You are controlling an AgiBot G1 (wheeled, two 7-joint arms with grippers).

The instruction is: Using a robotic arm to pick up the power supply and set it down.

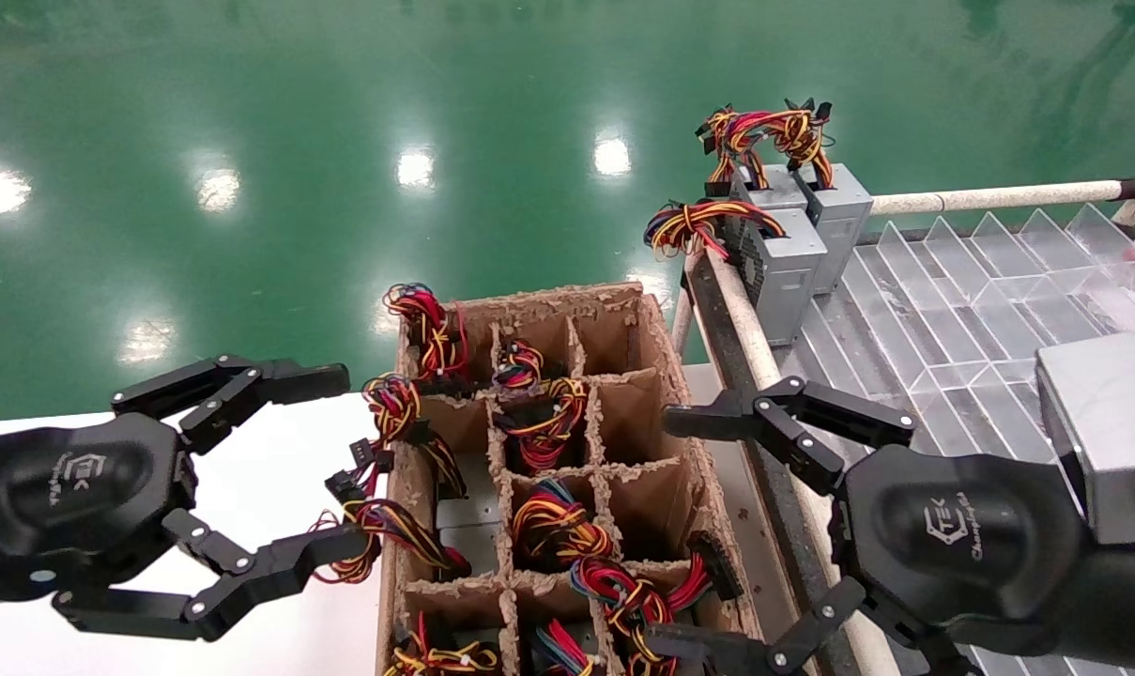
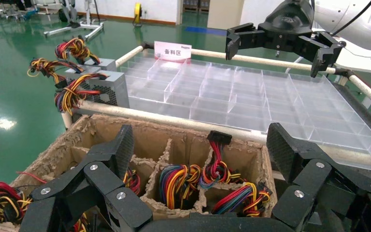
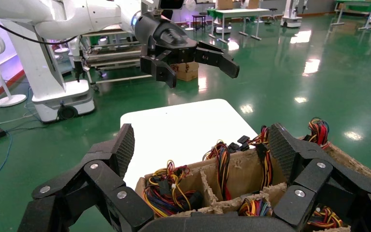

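A cardboard box with paper dividers holds several power supplies, mostly showing only as wire bundles. One mostly red bundle rises from the far left cell, and its grey body is hidden. My left gripper hovers open and empty at the box's left wall. In its wrist view the left gripper spans cells of wires. My right gripper hovers open and empty over the box's right edge. The right wrist view shows the right gripper above the box wall.
A clear divided tray lies right of the box behind a padded rail. Three grey boxes with orange-yellow bundles stand at its far end. The grey block at the far right is part of my right arm. A white table lies left.
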